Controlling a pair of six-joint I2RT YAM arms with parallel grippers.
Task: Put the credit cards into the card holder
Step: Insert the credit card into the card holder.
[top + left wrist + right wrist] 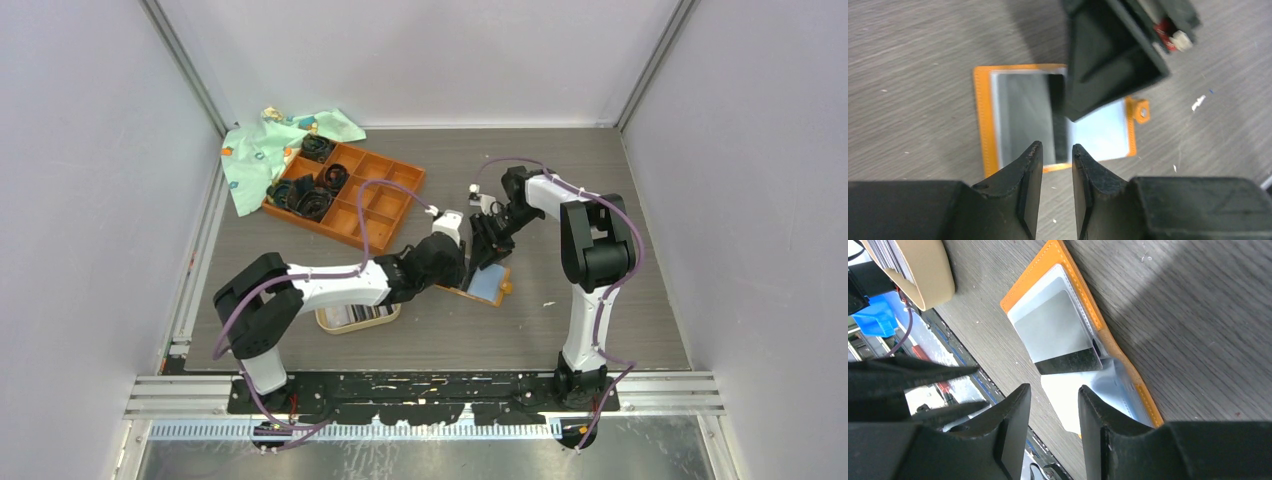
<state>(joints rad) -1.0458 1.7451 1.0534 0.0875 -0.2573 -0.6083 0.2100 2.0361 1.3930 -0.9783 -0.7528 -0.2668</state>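
Note:
The orange card holder (pixel 490 287) lies open on the table, grey pockets up. It also shows in the left wrist view (pixel 982 120) and the right wrist view (pixel 1048 260). A grey card with a black stripe (pixel 1023 115) sits in its left pocket, the stripe end at the fold; the right wrist view shows it too (pixel 1055 330). More credit cards (pixel 360 315) stand in the oval dish. My left gripper (pixel 1057 147) hovers at the holder's near edge, jaws slightly apart and empty. My right gripper (pixel 1054 388) is open and empty just above the holder's other half.
The oval tan-rimmed dish (pixel 325 322) sits left of the holder under my left arm. An orange-brown compartment tray (pixel 385 190) with dark items stands at the back left, beside a green patterned cloth (pixel 262 150). The two grippers are very close together over the holder.

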